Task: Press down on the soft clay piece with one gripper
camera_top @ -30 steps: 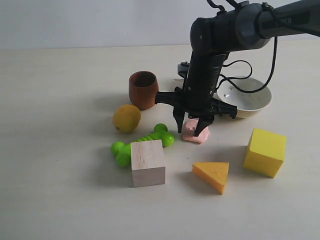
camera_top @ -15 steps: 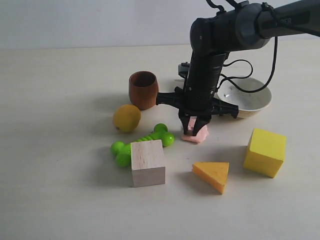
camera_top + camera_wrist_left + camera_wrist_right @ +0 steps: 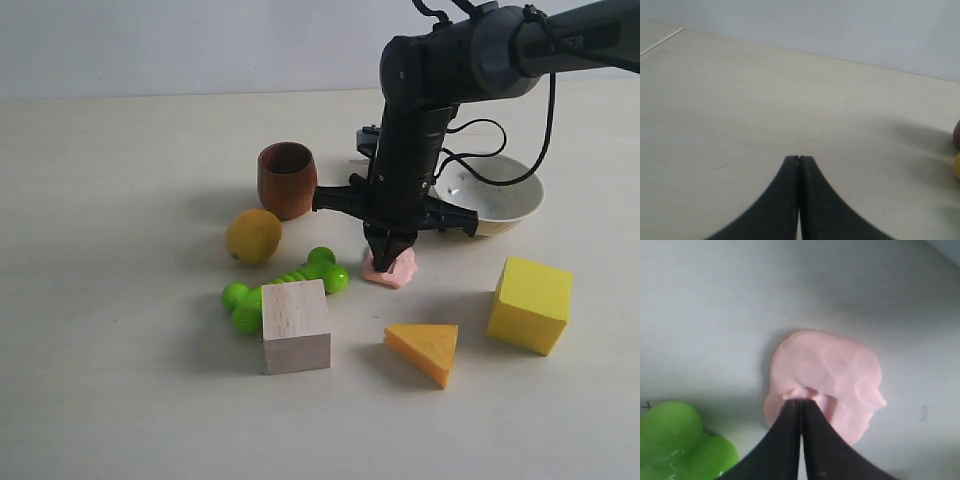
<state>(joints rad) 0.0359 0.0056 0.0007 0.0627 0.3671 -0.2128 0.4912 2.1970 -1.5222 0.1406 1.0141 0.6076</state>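
The soft clay piece (image 3: 400,270) is a small flat salmon-pink blob on the table, between the green toy and the white bowl. My right gripper (image 3: 388,254) points straight down onto it, black crossbar level just above. In the right wrist view the clay (image 3: 840,365) fills the middle, and the right gripper (image 3: 801,401) is shut, its joined tips sunk into the clay's surface with a small ridge raised around them. My left gripper (image 3: 799,158) is shut with nothing in it, over bare table. It does not show in the exterior view.
Around the clay stand a brown cup (image 3: 287,178), a lemon (image 3: 253,236), a green dumbbell toy (image 3: 285,285), a wooden block (image 3: 296,325), a cheese wedge (image 3: 425,350), a yellow cube (image 3: 530,304) and a white bowl (image 3: 500,195) behind the arm.
The right gripper's fingers stood apart astride the clay a second ago. They have closed together and now bear on its top. The clay sits slightly flatter.
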